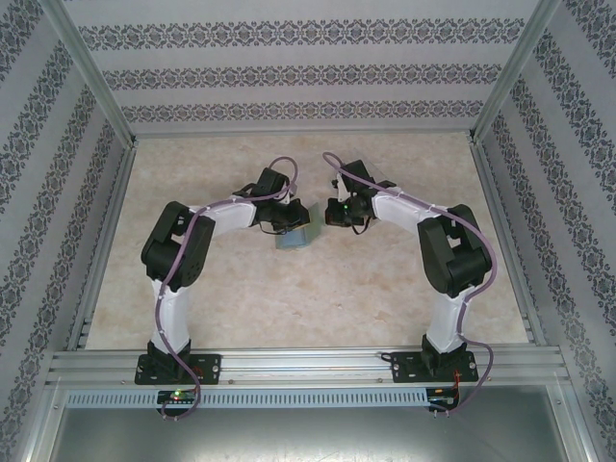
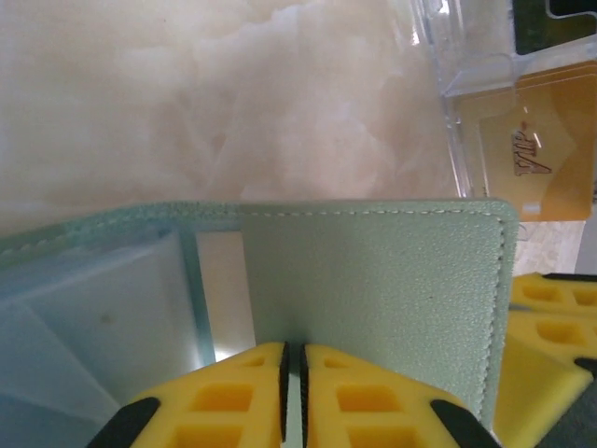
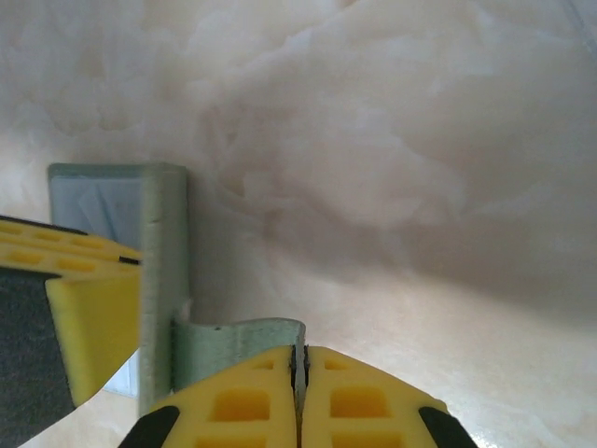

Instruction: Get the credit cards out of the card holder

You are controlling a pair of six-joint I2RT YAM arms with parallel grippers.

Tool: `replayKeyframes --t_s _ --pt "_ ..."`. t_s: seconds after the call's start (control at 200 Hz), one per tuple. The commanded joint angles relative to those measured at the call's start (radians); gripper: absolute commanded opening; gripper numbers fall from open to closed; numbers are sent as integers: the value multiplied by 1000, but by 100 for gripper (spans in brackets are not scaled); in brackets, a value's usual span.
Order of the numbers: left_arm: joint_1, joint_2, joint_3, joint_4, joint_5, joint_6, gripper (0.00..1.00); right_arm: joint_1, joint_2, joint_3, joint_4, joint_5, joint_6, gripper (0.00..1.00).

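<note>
The grey-green card holder (image 1: 295, 238) sits mid-table between both arms. In the left wrist view its stitched panel (image 2: 373, 289) stands up in front of the camera, with clear inner sleeves (image 2: 93, 317) to the left. My left gripper (image 2: 295, 359) is shut on that panel's near edge. My right gripper (image 3: 298, 359) is shut on a curled flap of the card holder (image 3: 238, 341), and its yellow fingers (image 2: 550, 322) show beside the panel's right edge. A golden-yellow credit card (image 2: 546, 154) shows through a clear plastic box. Any cards inside the holder are hidden.
The clear plastic box (image 2: 466, 84) lies just beyond the holder on the pale marble tabletop (image 1: 241, 289). Aluminium frame rails (image 1: 106, 231) and patterned walls close in the table on three sides. The left gripper's finger (image 3: 84, 308) crowds the right wrist view's left side.
</note>
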Motion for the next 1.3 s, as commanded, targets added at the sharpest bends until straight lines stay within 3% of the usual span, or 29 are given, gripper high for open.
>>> replayKeyframes --t_s 0.0,0.04,0.125,0.22,0.48,0.649,0.729,0.954,1.119,1.294 --pt "-9 24 41 14 -17 -6 11 -2 12 12 -36 -49 -19 10" --pt "-10 36 48 10 -22 -5 10 -2 1 11 -49 -45 -15 15" --pt "-15 65 65 -21 -43 -3 9 -2 -35 7 -56 -44 -24 35" --pt "-26 72 67 -57 -82 19 9 5 -81 8 -76 0 -34 39" --pt "-27 72 66 -121 -98 62 9 43 -170 -66 -10 70 85 28" --pt "-27 67 56 -100 -81 53 8 69 -95 -49 73 -38 162 21" --pt "-27 51 67 -120 -71 45 8 84 -52 -34 85 -32 187 18" --pt "-11 -49 50 -173 -106 57 15 88 26 -26 53 43 195 17" --pt "-4 -2 51 -237 -50 75 14 93 59 -15 34 48 176 19" --pt "-4 -16 2 -263 -89 89 14 105 77 -23 19 48 164 20"
